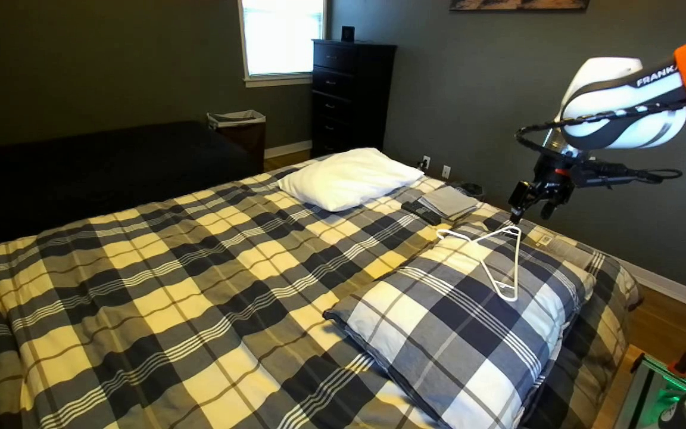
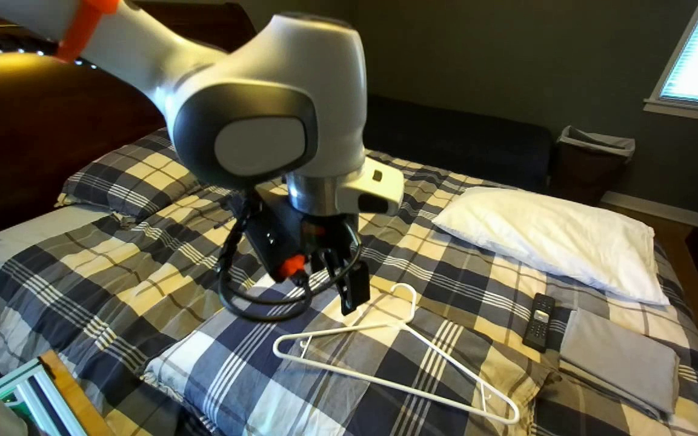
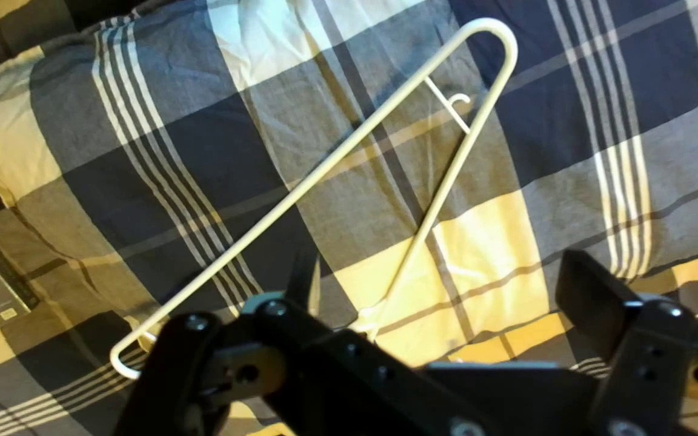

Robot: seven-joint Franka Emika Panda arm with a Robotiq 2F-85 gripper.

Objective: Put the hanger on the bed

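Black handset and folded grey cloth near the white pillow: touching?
Apart. An exterior view shows a strip of plaid comforter along the gap between the black handset and the folded grey cloth.

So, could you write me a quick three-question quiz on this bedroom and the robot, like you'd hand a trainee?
1. True or false: the claw is open.
2. What lies under most of the hanger? A) a white pillow B) a plaid pillow C) the floor
3. Fill in the colour: the folded cloth on the bed is ...

Key: 1. True. 2. B. 3. Grey.
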